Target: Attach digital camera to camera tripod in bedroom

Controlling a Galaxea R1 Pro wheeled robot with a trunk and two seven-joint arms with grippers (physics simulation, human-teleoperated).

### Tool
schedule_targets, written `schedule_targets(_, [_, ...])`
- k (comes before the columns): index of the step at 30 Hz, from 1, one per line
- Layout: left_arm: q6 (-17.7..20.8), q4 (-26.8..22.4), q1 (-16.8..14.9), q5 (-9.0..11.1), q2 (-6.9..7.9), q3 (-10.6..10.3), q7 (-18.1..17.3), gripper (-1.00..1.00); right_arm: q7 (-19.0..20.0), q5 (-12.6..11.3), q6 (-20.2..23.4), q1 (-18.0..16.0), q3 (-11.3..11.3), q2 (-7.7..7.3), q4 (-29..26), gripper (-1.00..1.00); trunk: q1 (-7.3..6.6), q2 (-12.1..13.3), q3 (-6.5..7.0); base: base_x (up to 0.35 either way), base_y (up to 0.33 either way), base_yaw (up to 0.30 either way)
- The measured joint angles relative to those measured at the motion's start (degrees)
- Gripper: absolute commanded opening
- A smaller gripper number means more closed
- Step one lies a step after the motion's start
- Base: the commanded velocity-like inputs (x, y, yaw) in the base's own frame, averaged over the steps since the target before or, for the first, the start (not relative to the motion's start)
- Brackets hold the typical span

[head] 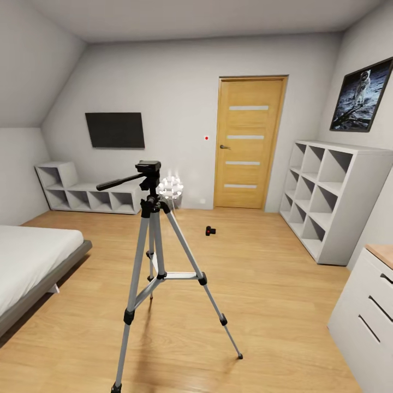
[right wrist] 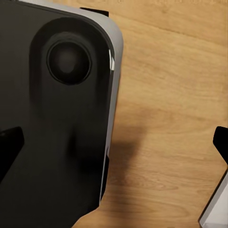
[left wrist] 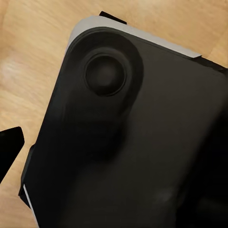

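Observation:
The camera tripod (head: 154, 218) stands on the wood floor close in front of me, silver legs spread, its black head (head: 148, 166) bare and the pan handle pointing left. The digital camera (head: 210, 231), small and black, lies on the floor beyond it, towards the door. My left gripper (left wrist: 114, 142) hangs over my own black base (left wrist: 142, 156); one dark fingertip (left wrist: 9, 147) shows at the frame edge, set wide. My right gripper (right wrist: 114, 142) is open, its fingertips (right wrist: 9, 145) far apart with nothing between them, over the base and the floor.
A grey low bed (head: 33, 256) lies at the left. White cube shelves (head: 327, 196) line the right wall, with a drawer unit (head: 365, 322) nearer me. Low shelves (head: 82, 191) and a wooden door (head: 248, 142) stand at the far wall.

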Motion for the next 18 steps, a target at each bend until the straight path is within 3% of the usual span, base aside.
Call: schedule_targets(18, [0.00,0.00,0.00,0.03,-0.02,0.03,0.00,1.00,0.02,-0.07,-1.14,0.00,0.05,-0.01,0.08,1.00,0.00,0.00,0.00,0.000,0.000,0.037])
